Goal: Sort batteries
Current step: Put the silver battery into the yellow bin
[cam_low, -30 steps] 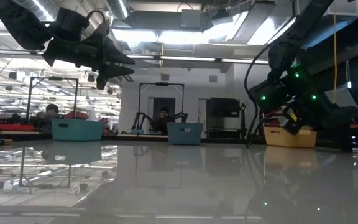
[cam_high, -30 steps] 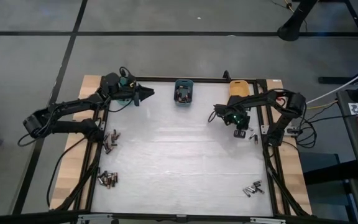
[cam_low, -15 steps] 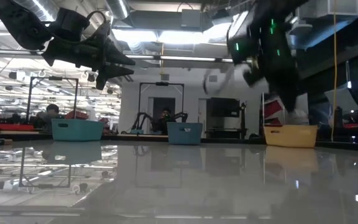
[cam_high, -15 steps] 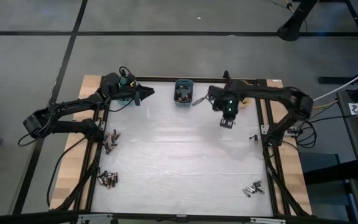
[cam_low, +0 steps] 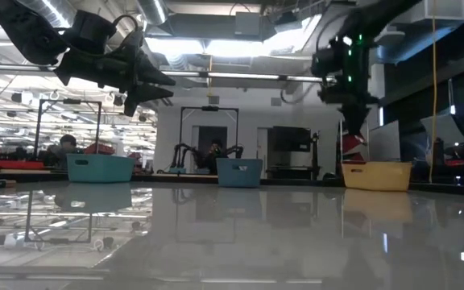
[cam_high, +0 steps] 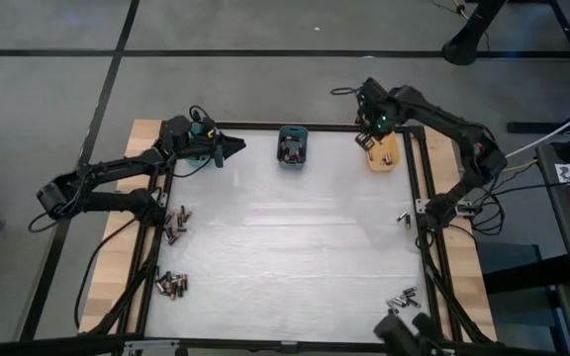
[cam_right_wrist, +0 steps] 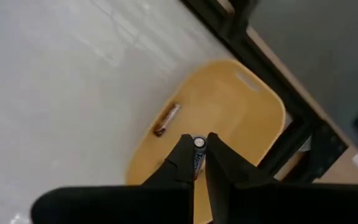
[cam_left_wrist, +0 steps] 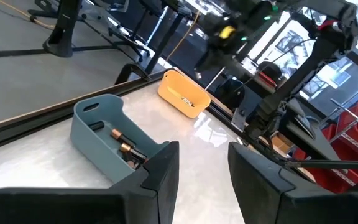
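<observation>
My right gripper (cam_high: pixel 377 138) hangs above the orange bin (cam_high: pixel 383 153) at the table's far right, pointing down, shut on a battery (cam_right_wrist: pixel 197 152). One battery (cam_right_wrist: pixel 166 119) lies in the orange bin. The blue bin (cam_high: pixel 292 146) at the far middle holds a few batteries (cam_left_wrist: pixel 124 145). My left gripper (cam_high: pixel 232 148) waits open near the far left, held level above the table, with nothing between its fingers (cam_left_wrist: pixel 166 171). Loose batteries lie in piles at the left (cam_high: pixel 174 223), near left (cam_high: pixel 171 286) and near right (cam_high: pixel 402 298). My right gripper pinches the battery between its two fingertips (cam_right_wrist: pixel 182 155), coming from above and pointing down. The battery lies along the fingers, its silvery end (cam_right_wrist: pixel 198 142) facing the wrist camera. It hangs clear, over the orange bin's inside.
Two batteries lie by the right frame rail. A teal bin (cam_low: pixel 99 167) stands at the far left in the low view. Black frame rails (cam_high: pixel 419 188) border the white table. A dark shape (cam_high: pixel 404 336) shows at the near edge.
My right gripper has risen from low over the table's right side, swung toward the blue bin, then gone toward the far edge to above the orange bin, tipping to point down.
</observation>
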Controlling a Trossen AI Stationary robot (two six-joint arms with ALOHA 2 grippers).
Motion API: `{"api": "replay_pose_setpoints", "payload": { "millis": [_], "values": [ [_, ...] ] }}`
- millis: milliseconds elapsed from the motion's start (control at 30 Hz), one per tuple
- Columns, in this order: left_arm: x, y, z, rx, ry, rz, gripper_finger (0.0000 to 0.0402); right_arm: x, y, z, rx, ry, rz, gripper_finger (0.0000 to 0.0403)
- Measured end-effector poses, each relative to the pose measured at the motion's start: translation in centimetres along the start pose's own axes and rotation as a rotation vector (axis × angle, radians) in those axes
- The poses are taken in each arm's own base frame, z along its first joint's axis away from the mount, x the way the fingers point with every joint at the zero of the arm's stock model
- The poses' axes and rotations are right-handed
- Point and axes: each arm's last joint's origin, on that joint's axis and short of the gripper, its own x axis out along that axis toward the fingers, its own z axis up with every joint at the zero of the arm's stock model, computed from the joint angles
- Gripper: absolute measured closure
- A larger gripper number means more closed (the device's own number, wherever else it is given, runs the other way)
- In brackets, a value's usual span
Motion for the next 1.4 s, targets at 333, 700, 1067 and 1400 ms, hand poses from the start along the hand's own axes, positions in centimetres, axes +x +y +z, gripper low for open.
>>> {"api": "replay_pose_setpoints", "payload": {
  "millis": [333,700,1067,1400],
  "values": [
    [0.0,0.0,0.0,-0.024,0.000,-0.001,0.0273,6.4,-1.5,0.0,0.134,0.111,0.007,0.0349],
    [0.2,-0.4,-0.2,-0.026,0.014,-0.023,0.0273,7.1,-1.3,-0.2,0.151,0.145,0.005,0.0334],
    [0.3,-0.4,-0.7,0.002,0.058,-0.010,0.0273,0.8,0.3,-0.1,0.108,0.162,0.099,0.0338],
    [0.2,-0.2,-1.1,0.047,0.095,0.005,0.0273,-4.3,7.3,-3.4,-0.096,0.172,0.267,0.0338]
  ]
}}
